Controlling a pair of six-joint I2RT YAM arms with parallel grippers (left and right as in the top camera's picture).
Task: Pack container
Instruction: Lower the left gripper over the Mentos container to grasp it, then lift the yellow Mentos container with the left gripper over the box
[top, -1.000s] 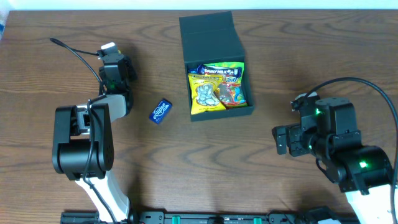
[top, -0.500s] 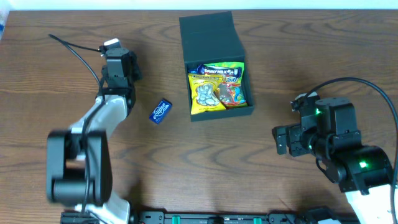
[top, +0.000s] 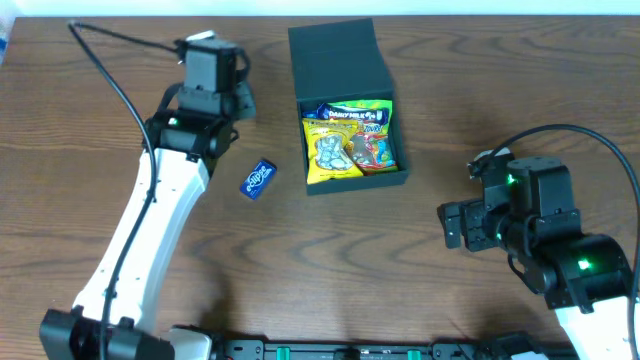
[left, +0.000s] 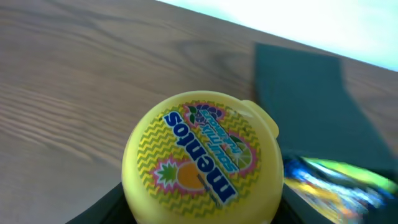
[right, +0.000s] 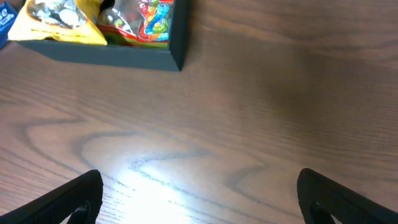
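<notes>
- The left gripper is clamped on 1 round yellow Mentos tub, with a dark finger showing at each lower side of it in the left wrist view.
- It hangs over bare table, just left of the container.
- The container sits at the far centre of the table. Its flap lid is thrown back on the far side and its mouth is open.
- The right gripper is spread wide with nothing in it. It sits low over the wood, near and to the right of the container's corner.
- Risk: the tub is smooth and round, so it could twist or slip out on the way across.
- Risk: the arm comes in from the left, so it could knock the left wall or the lid and shove the container.
- Risk: the floor of the container is already covered. The tub may perch on the packets and keep the lid from closing.
- Count inside: 3 packets, namely 1 yellow packet, 1 bright gummy packet and 1 Dairy Milk bar.
- Count outside: 1 small blue packet lies on the table left of the container, not yet packed.
- Totals: 1 container, 1 tub, 2 arms.
</notes>
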